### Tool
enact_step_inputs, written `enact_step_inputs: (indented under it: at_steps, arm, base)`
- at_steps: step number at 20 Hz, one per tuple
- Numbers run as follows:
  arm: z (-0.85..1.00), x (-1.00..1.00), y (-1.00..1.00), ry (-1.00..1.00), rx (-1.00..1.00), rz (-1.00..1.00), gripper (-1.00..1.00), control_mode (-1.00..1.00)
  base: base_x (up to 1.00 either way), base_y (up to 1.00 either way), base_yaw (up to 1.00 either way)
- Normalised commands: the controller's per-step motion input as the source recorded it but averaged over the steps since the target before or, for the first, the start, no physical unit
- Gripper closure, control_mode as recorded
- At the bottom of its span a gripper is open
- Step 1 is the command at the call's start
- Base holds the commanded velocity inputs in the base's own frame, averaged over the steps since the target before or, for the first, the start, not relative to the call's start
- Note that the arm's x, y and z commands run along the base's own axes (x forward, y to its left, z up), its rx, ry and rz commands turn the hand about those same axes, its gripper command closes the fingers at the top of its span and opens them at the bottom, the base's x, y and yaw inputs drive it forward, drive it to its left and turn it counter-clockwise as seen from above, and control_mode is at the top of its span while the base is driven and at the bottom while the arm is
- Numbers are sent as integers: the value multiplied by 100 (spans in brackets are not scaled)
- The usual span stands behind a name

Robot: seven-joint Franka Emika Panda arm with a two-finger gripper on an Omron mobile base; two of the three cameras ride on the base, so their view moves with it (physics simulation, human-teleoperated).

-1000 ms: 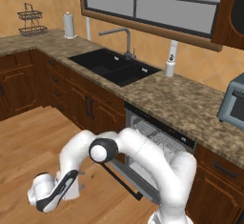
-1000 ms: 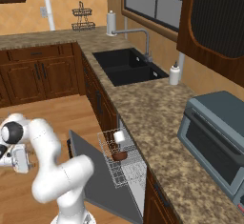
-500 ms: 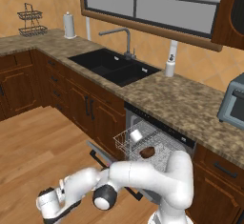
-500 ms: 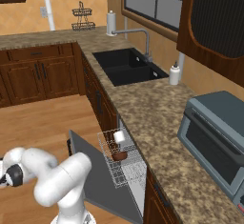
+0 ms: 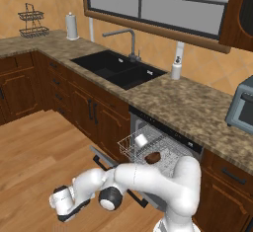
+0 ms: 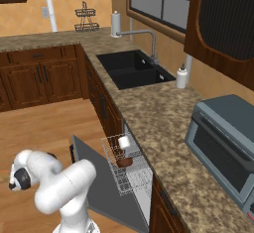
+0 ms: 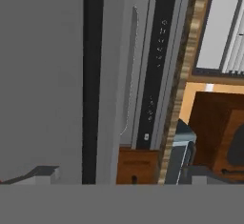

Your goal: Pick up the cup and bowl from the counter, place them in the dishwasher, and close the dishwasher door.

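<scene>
In the left base view the arm is reaching down low toward the wooden floor point(image 5: 44, 147), with the gripper point(image 5: 74, 210) hanging near the floor at the near left, below and in front of the lowered dishwasher door point(image 5: 118, 169); its fingers are pointing to the right, and from here I cannot tell how wide they are standing. The dishwasher point(image 5: 168, 142) is sitting open under the counter point(image 5: 188, 105), its white wire rack point(image 5: 143, 147) pulled out, with the cup point(image 5: 141, 140) lying on the rack's left side and the bowl point(image 5: 152, 157) resting just to the right of it and nearer. The black sink point(image 5: 118, 70) is lying farther along the counter to the left, and a white soap bottle point(image 5: 176, 70) is standing beside it. In the right base view the door is showing as a grey panel tilting down toward the floor, the cup point(image 6: 124, 142) and bowl point(image 6: 124, 162) are sitting in the rack above it, and the toaster oven point(image 6: 223, 143) is sitting on the counter at the near right. In the hand view the camera is looking along the grey door with its long black bar handle point(image 7: 93, 80) running from top to bottom of the picture, and the two fingertips point(image 7: 45, 174) are standing far apart, released and holding nothing.
</scene>
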Motion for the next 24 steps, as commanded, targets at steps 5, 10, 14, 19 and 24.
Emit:
enact_step_inputs:
  at_steps: [5, 10, 14, 19, 24]
  arm:
    - [-57, 65, -31, 1, 0, 0, -100, -100]
    - [-61, 63, -22, 0, -9, 0, -100, -100]
    - [-58, 61, -33, 0, -14, 0, -100, -100]
    - [-28, 54, -57, 0, -16, 0, -100, -100]
    - [0, 46, -95, 0, -16, -10, -100, -100]
  base:
    - [0, 0, 0]
    - [0, 0, 0]
    - [0, 0, 0]
    - [0, 0, 0]
    - [0, 0, 0]
